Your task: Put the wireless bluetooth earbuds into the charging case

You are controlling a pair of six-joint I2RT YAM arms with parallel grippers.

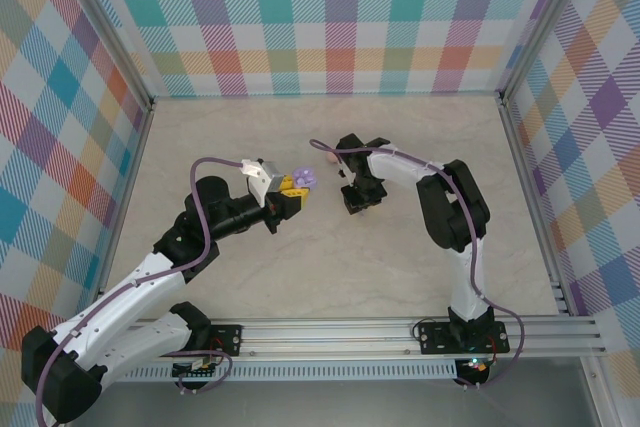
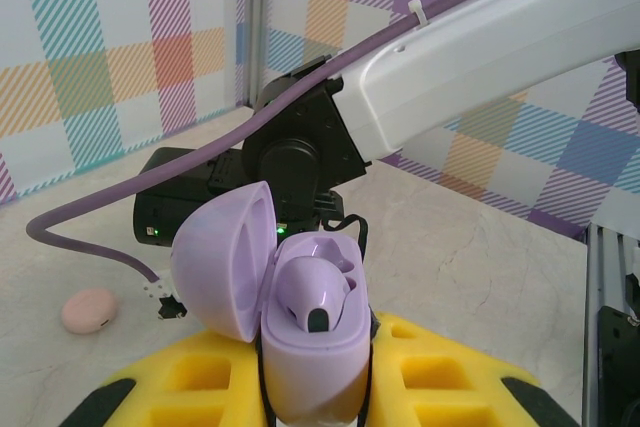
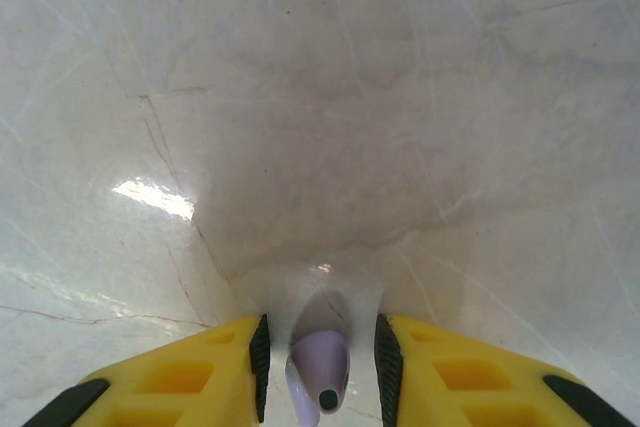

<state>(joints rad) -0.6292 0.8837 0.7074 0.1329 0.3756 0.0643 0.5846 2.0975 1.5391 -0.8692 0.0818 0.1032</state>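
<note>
My left gripper [image 2: 315, 392] is shut on the purple charging case [image 2: 310, 357] and holds it upright above the table. The case's lid [image 2: 225, 257] hangs open to the left, and one purple earbud [image 2: 312, 292] sits in a well. From above, the case [image 1: 305, 178] shows at the left gripper [image 1: 291, 193]. My right gripper [image 3: 322, 347] is down at the tabletop, open, with its black pads [image 3: 260, 357] on either side of a second purple earbud [image 3: 318, 365]. A small gap shows on each side of that earbud. From above, the right gripper [image 1: 358, 199] stands just right of the case.
A round salmon-pink disc [image 2: 90, 309] lies on the marble tabletop [image 1: 330, 257] behind the grippers, and also appears from above as the pink disc [image 1: 324, 159]. The right arm [image 2: 470, 57] crosses close behind the case. Checked walls enclose three sides.
</note>
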